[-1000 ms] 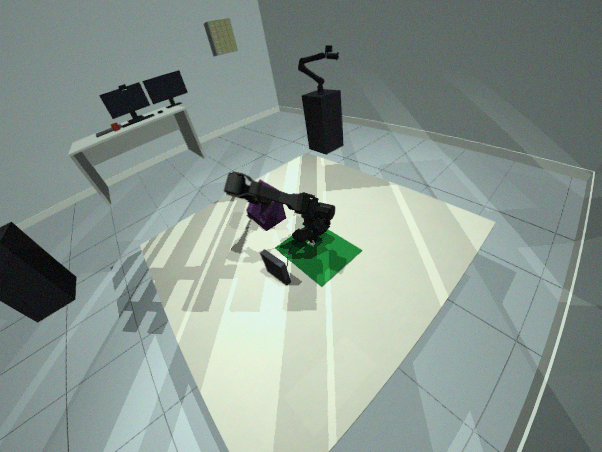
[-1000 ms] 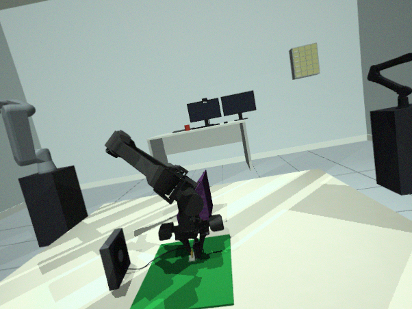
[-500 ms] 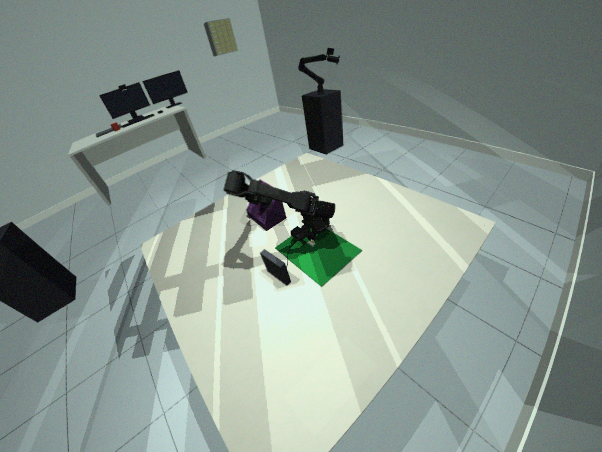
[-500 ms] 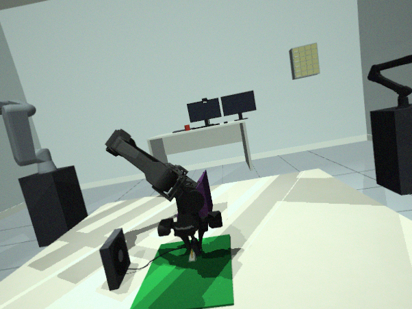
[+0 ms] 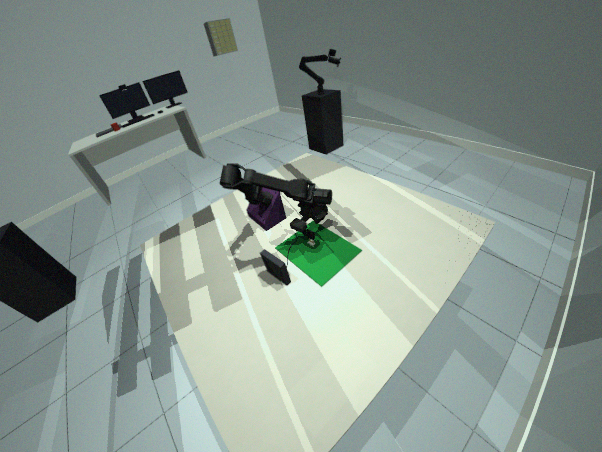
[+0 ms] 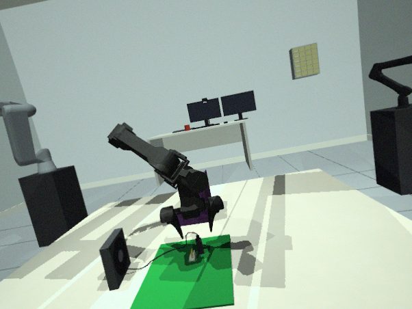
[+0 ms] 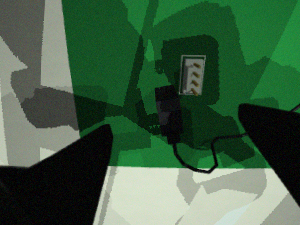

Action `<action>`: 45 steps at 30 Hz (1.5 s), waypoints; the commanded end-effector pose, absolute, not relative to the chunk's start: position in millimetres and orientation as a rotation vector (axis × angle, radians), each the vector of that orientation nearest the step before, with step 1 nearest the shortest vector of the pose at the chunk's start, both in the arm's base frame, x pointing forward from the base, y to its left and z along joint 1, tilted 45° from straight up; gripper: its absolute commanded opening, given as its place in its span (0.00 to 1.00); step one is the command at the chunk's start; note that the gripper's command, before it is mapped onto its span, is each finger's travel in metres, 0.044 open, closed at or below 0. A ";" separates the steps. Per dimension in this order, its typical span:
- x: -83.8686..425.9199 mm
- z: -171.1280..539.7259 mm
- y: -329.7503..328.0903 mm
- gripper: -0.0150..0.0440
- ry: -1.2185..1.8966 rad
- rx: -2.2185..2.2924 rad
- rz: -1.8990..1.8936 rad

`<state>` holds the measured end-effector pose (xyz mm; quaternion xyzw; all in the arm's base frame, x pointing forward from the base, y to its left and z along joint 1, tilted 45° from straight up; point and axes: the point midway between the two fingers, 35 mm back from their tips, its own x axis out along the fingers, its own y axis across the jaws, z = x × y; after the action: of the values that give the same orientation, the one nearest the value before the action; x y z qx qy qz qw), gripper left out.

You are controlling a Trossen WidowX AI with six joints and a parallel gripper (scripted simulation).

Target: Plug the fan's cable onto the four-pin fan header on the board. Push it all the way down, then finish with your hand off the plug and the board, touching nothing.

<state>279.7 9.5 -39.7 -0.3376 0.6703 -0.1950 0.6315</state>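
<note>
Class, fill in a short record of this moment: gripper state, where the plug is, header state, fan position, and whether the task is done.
gripper: open, holding nothing, above the board
plug: lying on the green board beside the header, not seated
header: four pins showing, uncovered
fan: standing upright off the board's edge, cable trailing to the plug
task: not done

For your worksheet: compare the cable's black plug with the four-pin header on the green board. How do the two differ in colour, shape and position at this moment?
Colour: the plug is solid black, while the header is a pale frame with four brass-coloured pins showing.
Shape: in the wrist view the plug looks longer and trails a thin cable; the header is a compact rectangle.
Position: the plug appears beside the header, whose pins remain uncovered.
Shared: both are over the green board, below the open gripper.
</note>
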 end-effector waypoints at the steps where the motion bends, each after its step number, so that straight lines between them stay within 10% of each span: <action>1: 278.8 -42.8 7.9 1.00 1.540 -0.778 -0.434; 33: 279.3 -75.5 -25.0 1.00 1.539 -0.780 -0.437; 45: 279.8 -73.9 -22.5 0.47 1.540 -0.773 -0.436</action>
<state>280.6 -26.2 -71.5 -0.3434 0.6691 -0.1979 0.6286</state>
